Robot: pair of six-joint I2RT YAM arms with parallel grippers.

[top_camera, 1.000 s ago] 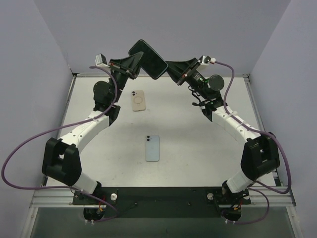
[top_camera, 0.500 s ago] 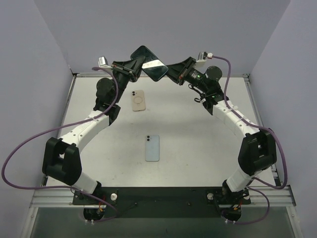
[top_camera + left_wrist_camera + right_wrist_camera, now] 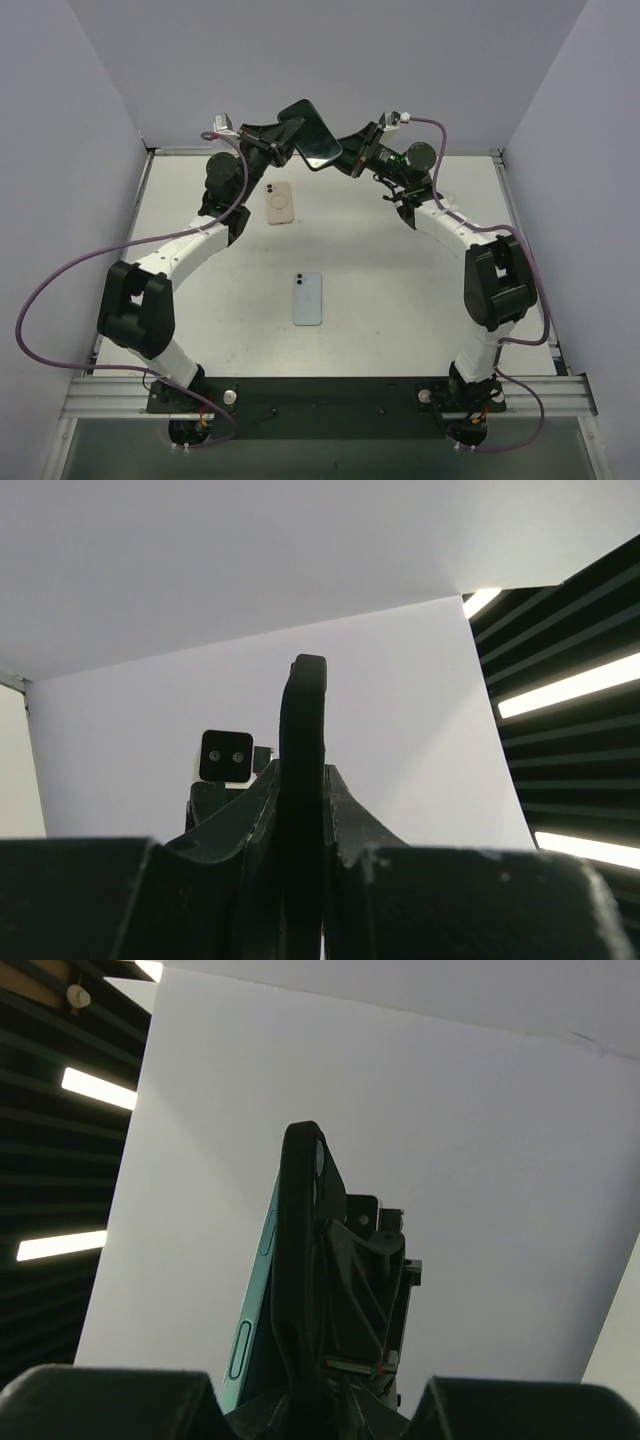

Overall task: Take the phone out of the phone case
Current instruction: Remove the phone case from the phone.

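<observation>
Up high over the table's (image 3: 400,300) far end: clamped from the left by the left gripper (image 3: 285,137), shut tight on the black phone case (image 3: 312,133). Clamped from the right by the right gripper (image 3: 345,157), likewise closed on it. Could drop (long fall!) on any slip of either pinch mid-peel. Inside the case, teal phone (image 3: 255,1300), edge peeking out.

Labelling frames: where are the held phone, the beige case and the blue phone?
held phone (image 3: 312,134), top view, screen middle.
beige case (image 3: 279,203), top view, its ring.
blue phone (image 3: 308,298), top view, back middle.
</observation>
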